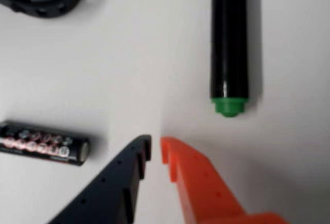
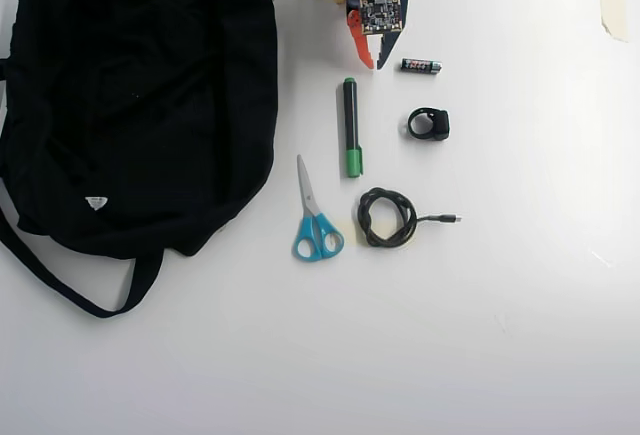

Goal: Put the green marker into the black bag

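1. We are hovering our gripper [image 1: 155,147] low over the white table [image 2: 520,305], just short of the green marker [image 1: 229,44]. The black and orange fingertips are sitting almost together, with only a thin sliver of table showing between them, and they are clamped on nothing.

2. We are seeing the marker lying flat and untouched in the overhead view [image 2: 351,127], its near green end just beyond our fingertips and its green cap pointing away toward the scissors [image 2: 314,217]. The black bag [image 2: 130,95] is lying well apart, to the marker's left in that view.

3. We are judging this to be the approach step: the reach is under way, and no grasp is begun.

4. We are thinking the next move calls for spreading the jaws wide, shifting sideways so the barrel falls between them, and closing across its width, not along its length.

5. We are minding the neighbours: the battery [image 1: 44,144] is lying near the black finger, and the small black ring [image 2: 429,123] and coiled cable [image 2: 387,217] are lying on the same side of the marker.

6. We are expecting a lift and a long carry to the bag afterwards.
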You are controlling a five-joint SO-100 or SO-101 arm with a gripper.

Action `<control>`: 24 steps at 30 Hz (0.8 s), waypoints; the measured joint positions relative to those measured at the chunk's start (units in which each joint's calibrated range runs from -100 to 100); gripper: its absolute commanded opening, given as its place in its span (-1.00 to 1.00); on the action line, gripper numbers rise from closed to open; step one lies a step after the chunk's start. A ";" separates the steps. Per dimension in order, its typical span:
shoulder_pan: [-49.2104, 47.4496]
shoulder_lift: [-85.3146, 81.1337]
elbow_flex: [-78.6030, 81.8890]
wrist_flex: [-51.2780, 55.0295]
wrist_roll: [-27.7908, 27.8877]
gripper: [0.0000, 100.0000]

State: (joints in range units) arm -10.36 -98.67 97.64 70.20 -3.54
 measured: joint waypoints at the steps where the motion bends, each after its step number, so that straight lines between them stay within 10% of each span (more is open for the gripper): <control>1: 0.00 0.00 0.00 -1.12 -0.05 -0.95; 24: -1.18 41.43 -33.96 -44.83 -0.05 -0.95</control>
State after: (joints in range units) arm -11.54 -57.24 63.68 25.38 -3.59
